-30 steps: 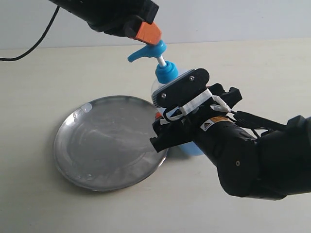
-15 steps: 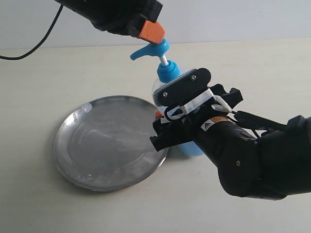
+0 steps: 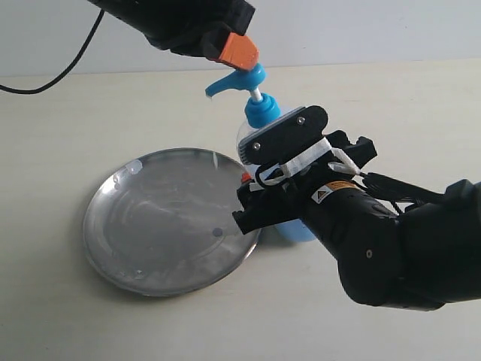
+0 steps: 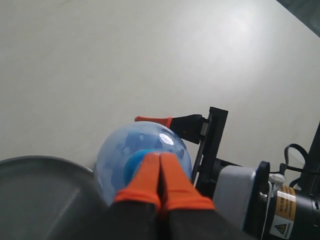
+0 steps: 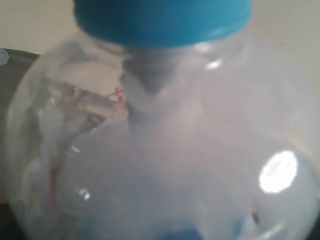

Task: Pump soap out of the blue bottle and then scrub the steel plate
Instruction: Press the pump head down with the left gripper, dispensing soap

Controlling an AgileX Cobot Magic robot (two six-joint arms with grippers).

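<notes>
The blue bottle [image 3: 261,113] leans to the left at the right rim of the steel plate [image 3: 150,248]. My right gripper [image 3: 263,177] is shut on the bottle's body, which fills the right wrist view [image 5: 165,150]. My left gripper [image 3: 239,51] is shut, and its orange fingertips [image 4: 150,172] rest on top of the blue pump head. The spout points out over the plate. A thin thread of soap [image 3: 216,159] hangs under it, and a small blob [image 3: 216,232] lies on the plate below.
The beige table [image 3: 68,113] runs all round the plate. A black cable [image 3: 52,71] crosses the far left. My bulky right arm [image 3: 391,248] fills the right foreground.
The left gripper and the pump head have sunk slightly and shifted right. A thread of soap has come from the spout and a blob has appeared on the plate.
</notes>
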